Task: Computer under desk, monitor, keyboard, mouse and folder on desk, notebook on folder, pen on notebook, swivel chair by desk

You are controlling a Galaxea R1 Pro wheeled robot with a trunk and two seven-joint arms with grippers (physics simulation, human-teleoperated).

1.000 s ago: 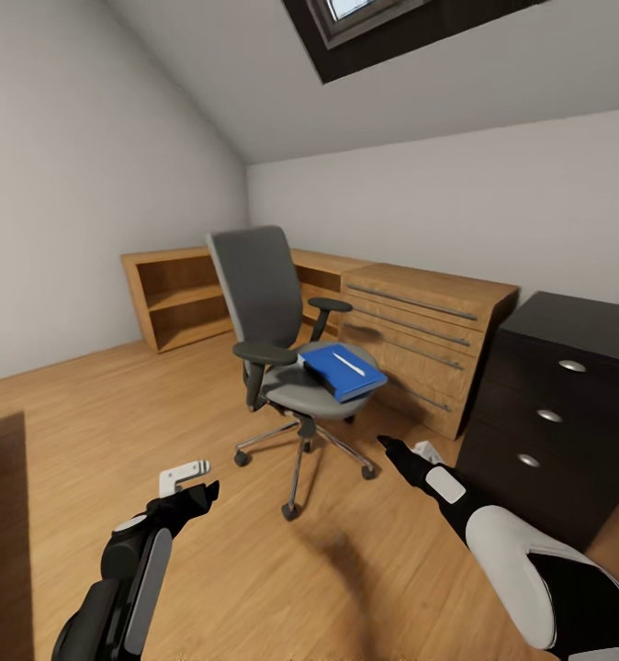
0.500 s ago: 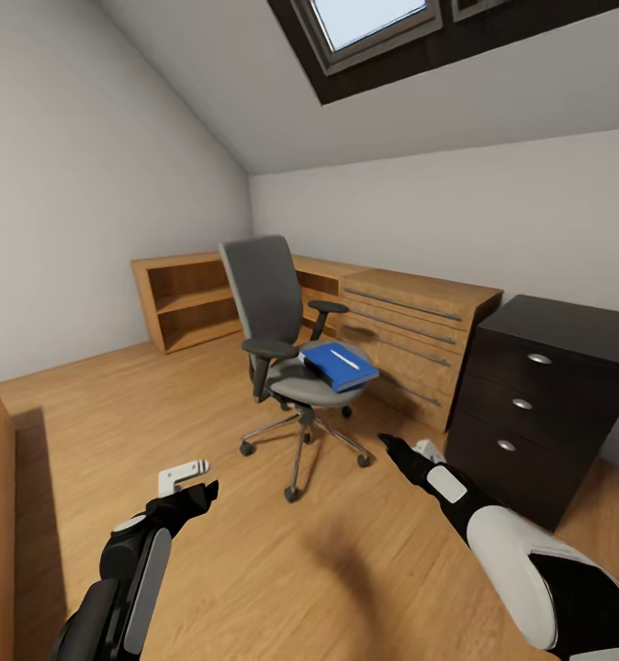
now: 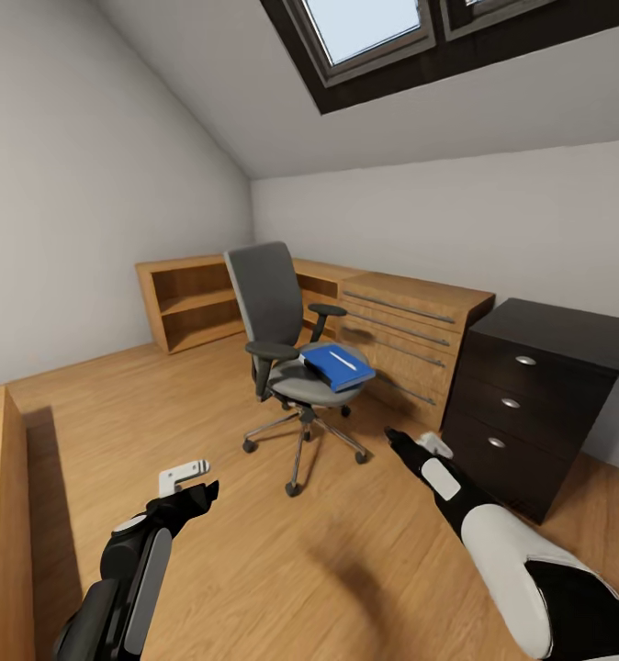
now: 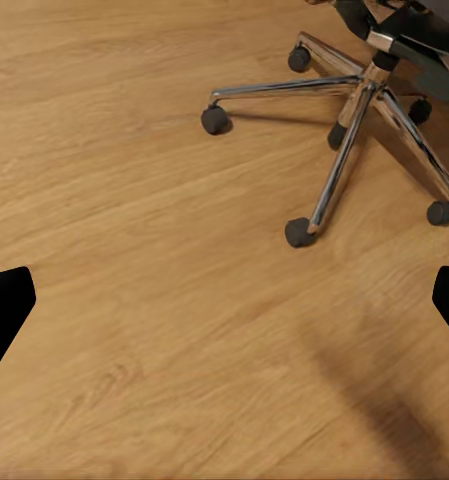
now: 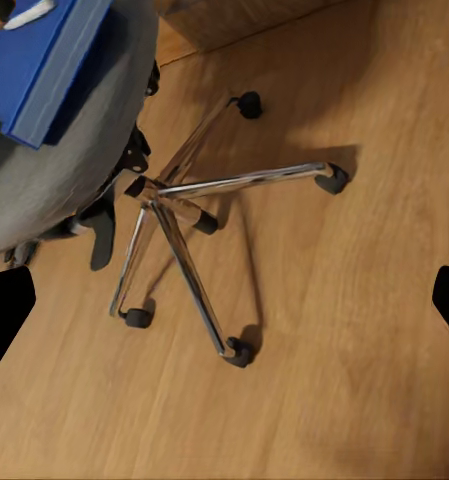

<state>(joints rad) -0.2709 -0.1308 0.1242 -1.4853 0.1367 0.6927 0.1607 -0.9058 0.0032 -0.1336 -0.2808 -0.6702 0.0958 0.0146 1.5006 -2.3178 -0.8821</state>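
The grey swivel chair (image 3: 291, 363) stands mid-room on the wooden floor, with the blue folder (image 3: 338, 365) lying on its seat and the pale pen (image 3: 343, 360) on top. The black desk (image 3: 541, 386) with its silver-knobbed drawers is at the right. My left gripper (image 3: 194, 487) hangs open and low, left of the chair, over bare floor. My right gripper (image 3: 412, 441) is open between chair and desk; its wrist view looks down on the folder (image 5: 44, 55) and the seat (image 5: 79, 170). Computer, monitor, keyboard, mouse and notebook are out of view.
A light wooden counter (image 3: 410, 321) with long bar handles runs along the back wall behind the chair and joins an open shelf unit (image 3: 188, 298) at the left. A wooden furniture edge (image 3: 2, 514) rises at the near left. A skylight sits in the sloped ceiling.
The whole view has drawn back and tilted up, so the chair looks smaller and more of the desk and skylight shows. Both arms keep almost the same pose, grippers still open.
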